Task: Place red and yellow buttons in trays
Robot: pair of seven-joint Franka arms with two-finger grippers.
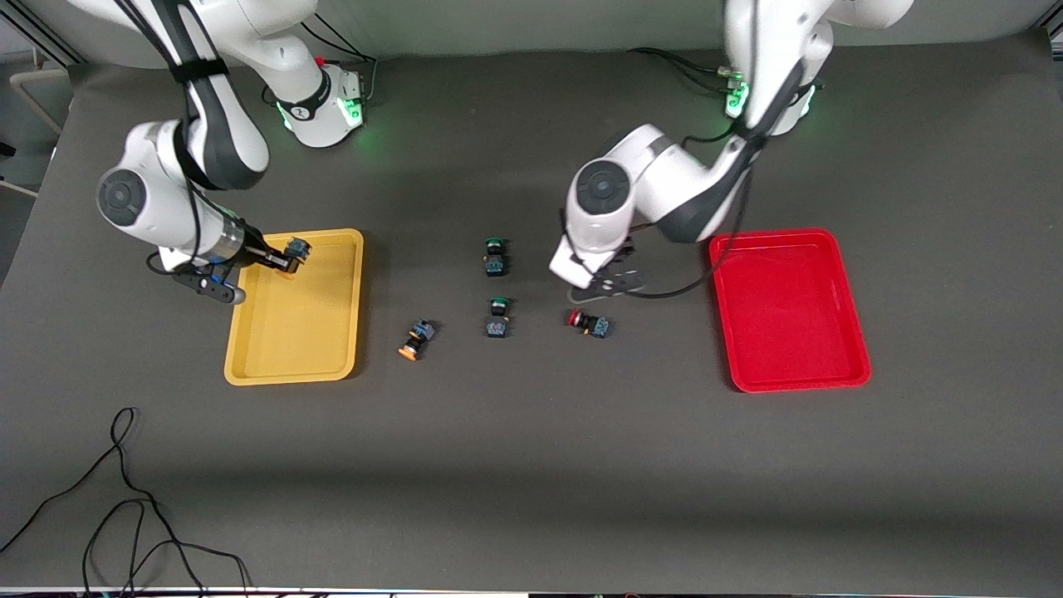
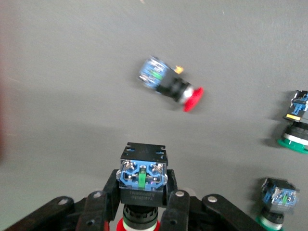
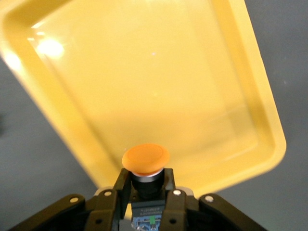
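Note:
My right gripper (image 1: 286, 256) is shut on an orange-yellow-capped button (image 3: 145, 160) and holds it over the yellow tray (image 1: 303, 332), near the tray's end toward the robots; the tray fills the right wrist view (image 3: 159, 82). My left gripper (image 1: 604, 281) is shut on a red-capped button (image 2: 143, 179), above the table beside the red tray (image 1: 789, 316). A second red button (image 1: 588, 322) lies on its side on the table under that gripper and also shows in the left wrist view (image 2: 169, 83). A second yellow button (image 1: 415, 339) lies between the yellow tray and the green buttons.
Two green-capped buttons (image 1: 495, 256) (image 1: 497, 317) lie mid-table between the trays; both show in the left wrist view (image 2: 296, 122) (image 2: 276, 202). The red tray holds nothing. A loose black cable (image 1: 124, 498) lies near the front edge at the right arm's end.

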